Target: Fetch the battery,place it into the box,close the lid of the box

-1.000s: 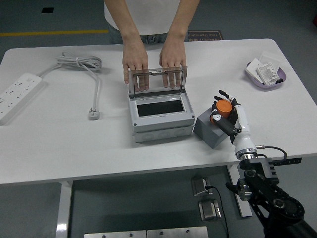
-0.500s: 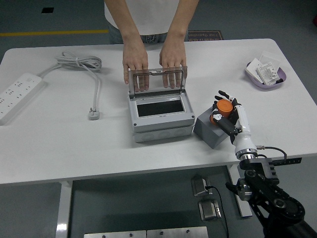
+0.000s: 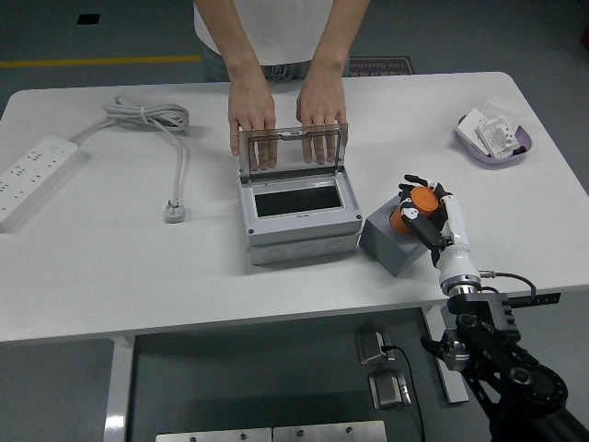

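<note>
Gripping an orange battery [image 3: 416, 205], the right hand [image 3: 425, 214] has its fingers curled around it above a grey block [image 3: 390, 243], just right of the grey box [image 3: 296, 214]. A person's hands [image 3: 252, 118] hold the clear lid [image 3: 291, 147] upright behind the opening. No writing is legible. A white power strip [image 3: 33, 173] and purple dish [image 3: 495, 138] lie well apart. The battery's axis cannot be told.

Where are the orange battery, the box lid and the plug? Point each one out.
orange battery [image 3: 413, 207]: head view, on its orange side, held in the right hand.
box lid [image 3: 290, 149]: head view, middle of the clear upright panel.
plug [image 3: 175, 213]: head view, on its white body.
</note>
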{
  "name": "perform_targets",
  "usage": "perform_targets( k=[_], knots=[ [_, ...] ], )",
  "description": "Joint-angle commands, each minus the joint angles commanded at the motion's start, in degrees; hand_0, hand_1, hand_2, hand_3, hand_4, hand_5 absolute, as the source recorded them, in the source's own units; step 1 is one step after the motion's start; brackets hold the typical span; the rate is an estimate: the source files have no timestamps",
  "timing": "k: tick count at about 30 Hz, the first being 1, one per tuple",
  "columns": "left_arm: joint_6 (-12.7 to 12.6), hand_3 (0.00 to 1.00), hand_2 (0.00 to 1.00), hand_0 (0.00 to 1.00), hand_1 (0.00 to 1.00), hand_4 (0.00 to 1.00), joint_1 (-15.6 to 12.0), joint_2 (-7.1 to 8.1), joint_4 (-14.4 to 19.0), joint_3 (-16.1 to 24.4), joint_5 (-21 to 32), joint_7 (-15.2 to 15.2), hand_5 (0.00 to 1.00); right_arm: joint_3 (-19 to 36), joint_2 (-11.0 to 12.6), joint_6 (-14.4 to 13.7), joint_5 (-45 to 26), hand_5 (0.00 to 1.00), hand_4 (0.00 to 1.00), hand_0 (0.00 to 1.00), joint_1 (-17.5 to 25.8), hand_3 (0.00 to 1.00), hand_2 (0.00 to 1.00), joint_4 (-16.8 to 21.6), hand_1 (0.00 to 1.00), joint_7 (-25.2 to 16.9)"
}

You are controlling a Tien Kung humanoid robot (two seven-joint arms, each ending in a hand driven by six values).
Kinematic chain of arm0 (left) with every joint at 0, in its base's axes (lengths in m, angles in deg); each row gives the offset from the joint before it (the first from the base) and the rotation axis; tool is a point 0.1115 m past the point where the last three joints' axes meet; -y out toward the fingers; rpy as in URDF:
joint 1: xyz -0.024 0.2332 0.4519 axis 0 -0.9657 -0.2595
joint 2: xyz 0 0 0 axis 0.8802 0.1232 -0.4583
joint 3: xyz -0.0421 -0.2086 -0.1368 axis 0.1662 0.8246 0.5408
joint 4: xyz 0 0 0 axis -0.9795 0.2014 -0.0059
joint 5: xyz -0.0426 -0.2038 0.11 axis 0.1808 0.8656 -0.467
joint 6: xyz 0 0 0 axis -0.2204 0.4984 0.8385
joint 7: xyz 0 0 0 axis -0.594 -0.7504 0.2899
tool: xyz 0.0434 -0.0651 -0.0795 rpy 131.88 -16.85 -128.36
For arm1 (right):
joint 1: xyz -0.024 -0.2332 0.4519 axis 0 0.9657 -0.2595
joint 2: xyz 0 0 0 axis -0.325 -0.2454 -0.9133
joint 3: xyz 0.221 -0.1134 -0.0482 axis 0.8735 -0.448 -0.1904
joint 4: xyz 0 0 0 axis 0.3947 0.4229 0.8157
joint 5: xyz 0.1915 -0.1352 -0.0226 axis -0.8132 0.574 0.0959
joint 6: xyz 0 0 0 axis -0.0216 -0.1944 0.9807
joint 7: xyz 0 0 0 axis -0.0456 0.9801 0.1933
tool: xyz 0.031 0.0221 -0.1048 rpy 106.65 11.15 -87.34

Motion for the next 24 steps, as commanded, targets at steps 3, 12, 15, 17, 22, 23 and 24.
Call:
perform_targets(
  k=[3, 12, 15, 17, 22, 23, 24],
  knots=[
    [-0.02, 0.771, 0.662, 0.684, 0.677, 0.746, -0.17, -0.09, 0.00, 0.07, -0.07, 0.29, 0.394, -0.14, 0.03, -0.06, 0.10, 0.002, 0.067, 0.647, -0.36, 0.378, 0.445, 0.02, 0.472, 0.16],
    [0.03, 0.771, 0.662, 0.684, 0.677, 0.748, 0.02, -0.14, 0.00, 0.27, -0.44, -0.04, 0.396, -0.17, 0.12, -0.14, 0.42, 0.002, 0.140, 0.661, -0.91, 0.354, 0.439, 0.20, 0.474, 0.51],
    [0.03, 0.771, 0.662, 0.684, 0.677, 0.748, -0.02, -0.13, 0.00, 0.20, -0.43, 0.04, 0.396, -0.13, 0.09, -0.17, 0.60, 0.002, 0.140, 0.661, -1.12, 0.354, 0.439, 0.24, 0.474, 0.61],
    [0.01, 0.771, 0.662, 0.684, 0.677, 0.748, -0.10, -0.13, 0.00, 0.19, -0.43, 0.15, 0.398, -0.12, 0.08, -0.18, 0.70, 0.002, 0.135, 0.665, -1.24, 0.346, 0.447, 0.23, 0.482, 0.68],
    [-0.03, 0.771, 0.662, 0.684, 0.677, 0.748, -0.28, -0.16, 0.00, 0.20, -0.45, 0.35, 0.398, -0.18, 0.11, -0.32, 0.96, 0.002, 0.135, 0.665, -1.54, 0.346, 0.447, 0.31, 0.482, 0.86],
    [-0.03, 0.772, 0.662, 0.684, 0.677, 0.749, -0.30, -0.17, 0.00, 0.21, -0.46, 0.36, 0.399, -0.20, 0.13, -0.38, 1.10, 0.002, 0.151, 0.665, -1.61, 0.342, 0.451, 0.39, 0.486, 0.94],
    [-0.03, 0.772, 0.662, 0.684, 0.677, 0.749, -0.30, -0.19, 0.00, 0.23, -0.49, 0.36, 0.399, -0.25, 0.18, -0.51, 1.38, 0.002, 0.151, 0.665, -1.73, 0.342, 0.451, 0.58, 0.486, 1.10]
  ],
)
